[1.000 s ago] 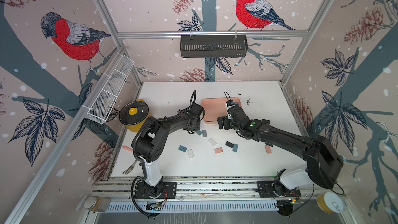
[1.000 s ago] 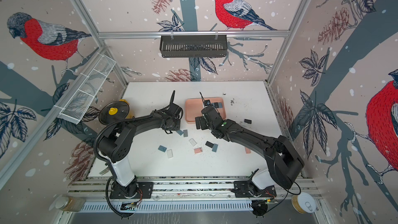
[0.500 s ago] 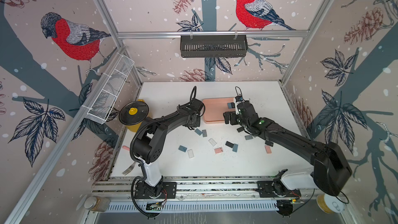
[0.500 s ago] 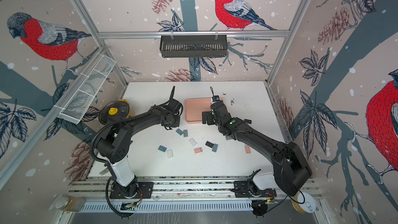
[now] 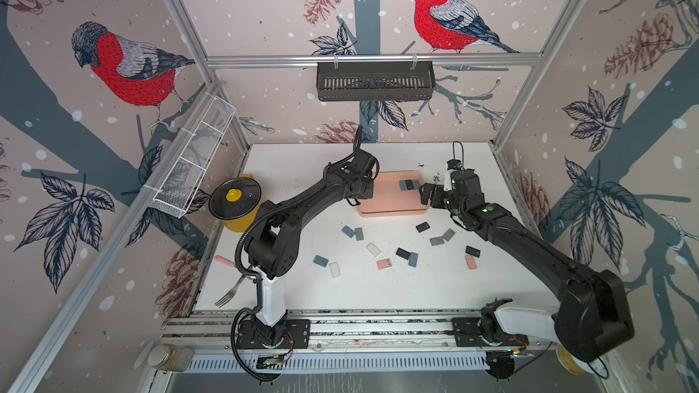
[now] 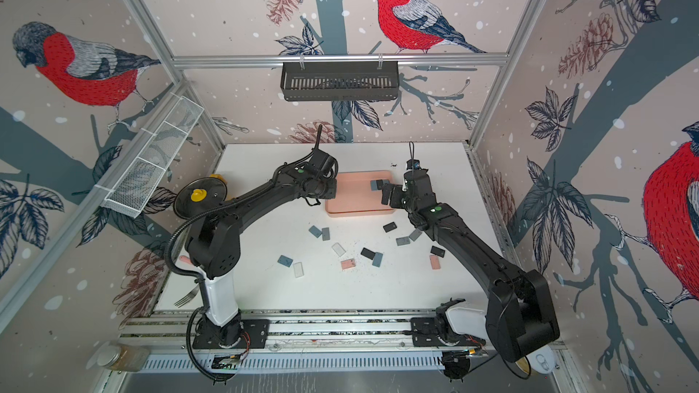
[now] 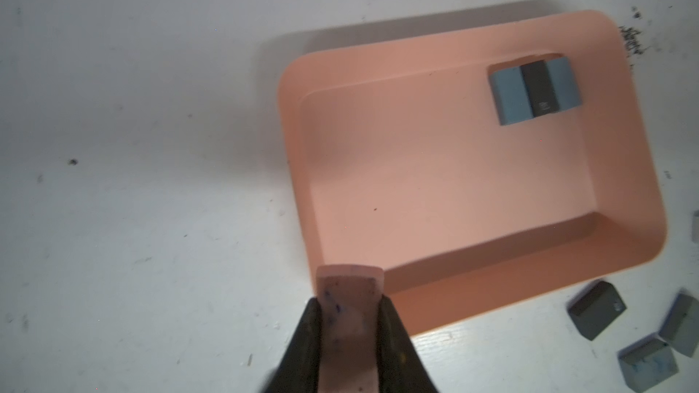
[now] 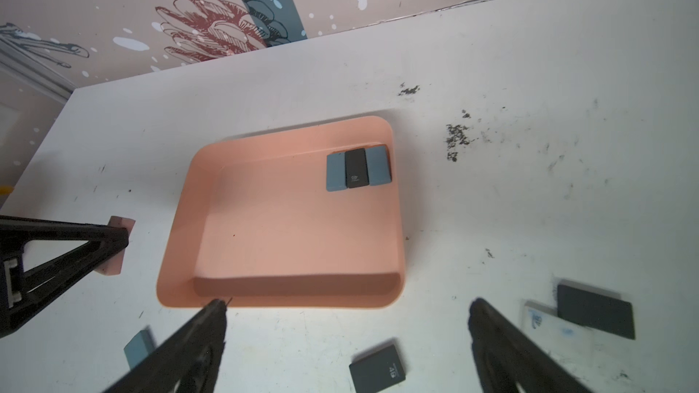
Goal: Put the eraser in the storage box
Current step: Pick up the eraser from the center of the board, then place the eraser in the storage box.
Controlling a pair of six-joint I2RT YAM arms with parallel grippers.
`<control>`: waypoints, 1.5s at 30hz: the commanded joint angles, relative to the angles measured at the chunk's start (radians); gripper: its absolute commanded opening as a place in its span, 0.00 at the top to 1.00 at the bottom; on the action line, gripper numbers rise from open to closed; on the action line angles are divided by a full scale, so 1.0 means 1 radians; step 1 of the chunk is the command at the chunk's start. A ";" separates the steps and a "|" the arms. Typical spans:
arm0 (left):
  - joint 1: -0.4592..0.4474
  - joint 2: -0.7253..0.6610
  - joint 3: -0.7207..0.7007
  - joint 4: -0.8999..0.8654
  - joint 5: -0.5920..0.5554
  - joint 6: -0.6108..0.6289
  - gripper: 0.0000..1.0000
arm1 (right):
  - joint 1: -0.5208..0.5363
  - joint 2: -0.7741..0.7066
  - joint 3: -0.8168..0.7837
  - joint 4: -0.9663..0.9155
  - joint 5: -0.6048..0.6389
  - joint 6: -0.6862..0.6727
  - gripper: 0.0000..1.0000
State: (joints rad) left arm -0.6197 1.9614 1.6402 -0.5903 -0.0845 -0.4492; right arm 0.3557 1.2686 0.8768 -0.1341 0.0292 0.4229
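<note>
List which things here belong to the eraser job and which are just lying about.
Job: storage box, pink eraser in the shut left gripper, three erasers inside it, loose erasers.
Lying about: black slotted basket, white mesh basket, yellow pot, fork, jar.

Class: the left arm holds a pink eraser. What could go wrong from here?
The pink eraser in the left end effector hangs by a corner of the storage box, not clearly over its floor; releasing now may miss.
The open right end effector, near the box's other side, might nudge it.
</note>
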 commanded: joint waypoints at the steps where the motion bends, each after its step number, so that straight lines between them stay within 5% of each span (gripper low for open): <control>1: -0.014 0.072 0.096 -0.031 0.086 -0.028 0.79 | -0.029 -0.006 0.001 -0.011 -0.040 0.019 0.01; 11: -0.035 0.297 0.340 0.053 0.203 -0.134 0.79 | -0.068 0.002 -0.001 -0.001 -0.063 0.030 0.01; 21: -0.035 0.467 0.529 0.087 0.191 -0.189 0.79 | -0.073 0.011 -0.019 0.023 -0.068 0.036 0.01; 45: -0.018 0.577 0.550 0.195 0.141 -0.207 0.78 | -0.084 0.017 -0.066 0.054 -0.089 0.033 0.01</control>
State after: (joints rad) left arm -0.6449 2.5301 2.1811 -0.4328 0.0704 -0.6460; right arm 0.2718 1.2865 0.8131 -0.1043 -0.0551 0.4484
